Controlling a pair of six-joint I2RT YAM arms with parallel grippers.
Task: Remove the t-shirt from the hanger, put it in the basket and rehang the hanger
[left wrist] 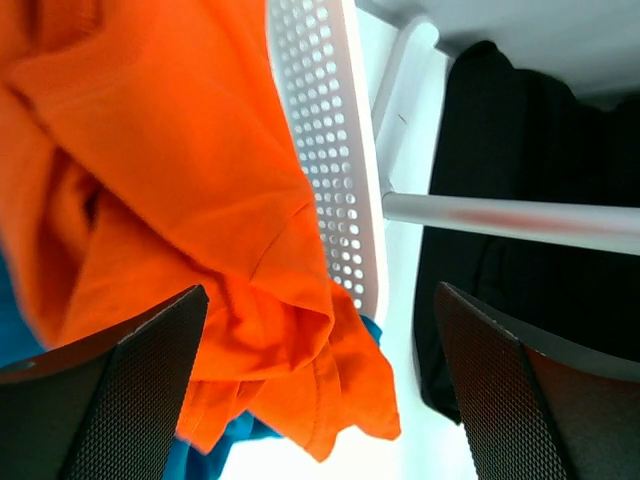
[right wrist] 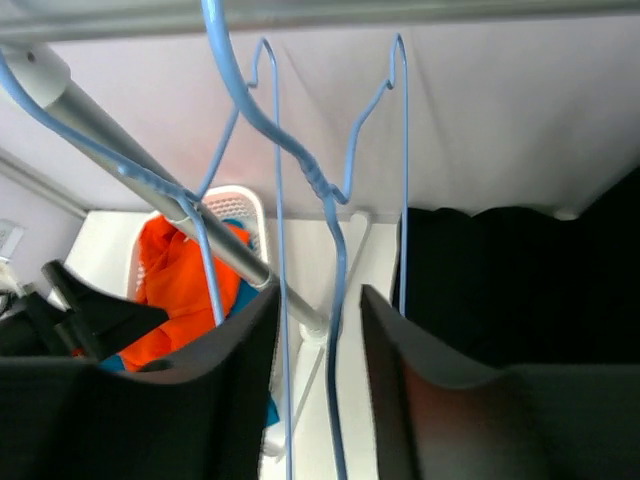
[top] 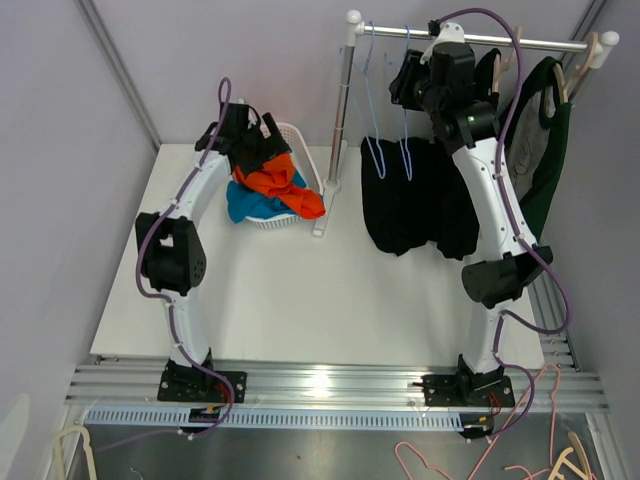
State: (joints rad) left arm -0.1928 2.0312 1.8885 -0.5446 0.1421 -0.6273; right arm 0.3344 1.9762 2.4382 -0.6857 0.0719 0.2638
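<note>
Hovering over a white basket at the far left of the table, the left gripper stands with its fingers spread wide and nothing between them. Under it an orange t-shirt lies heaped in the basket, spilling over the rim on top of a blue cloth, off any hanger. To the right, past the rack's upright post, two blue wire hangers dangle bare from the rail. The right gripper is raised to that rail, its fingers parted, with the wire of one hanger running through the gap; neither side appears to press on it. Black clothes hang from the rail beside the arm, and a dark green garment hangs at the far right end. By the look of it, the orange shirt's removal is done and little is left but drawing the arms clear. Whether the black pieces also count cannot be told.
</note>
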